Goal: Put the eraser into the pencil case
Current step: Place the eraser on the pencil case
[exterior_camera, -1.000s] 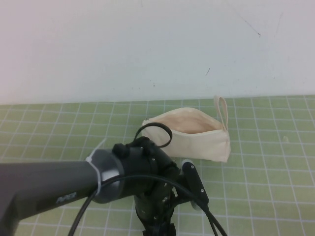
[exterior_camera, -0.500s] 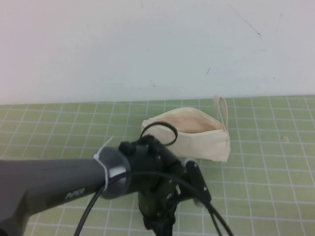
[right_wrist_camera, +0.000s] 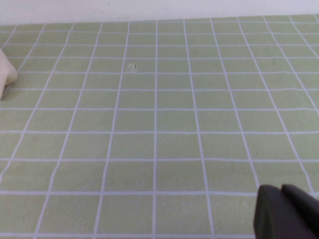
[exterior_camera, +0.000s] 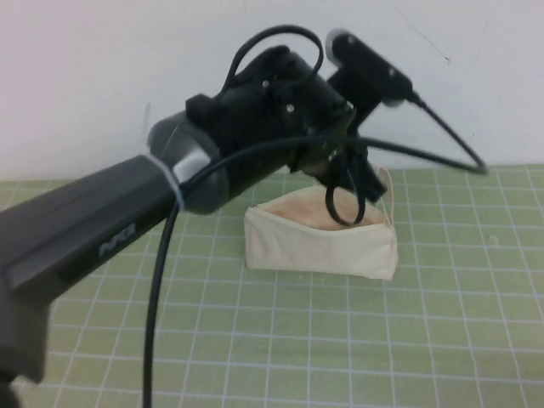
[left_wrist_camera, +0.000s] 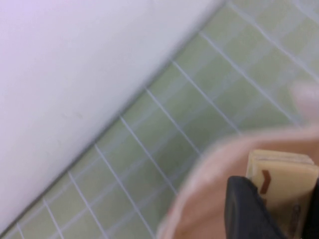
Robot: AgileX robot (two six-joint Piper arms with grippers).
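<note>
Left gripper (left_wrist_camera: 279, 209) pinching eraser (left_wrist_camera: 281, 181) over open pencil case (exterior_camera: 321, 240), frame centre — right gripper (right_wrist_camera: 286, 211) lower right, jaws shut.

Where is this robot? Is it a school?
Probably a robot practice table, not a school: a green grid mat against a bare white wall. The left gripper holds an eraser over a pencil case; the right gripper sits low over the mat.
</note>
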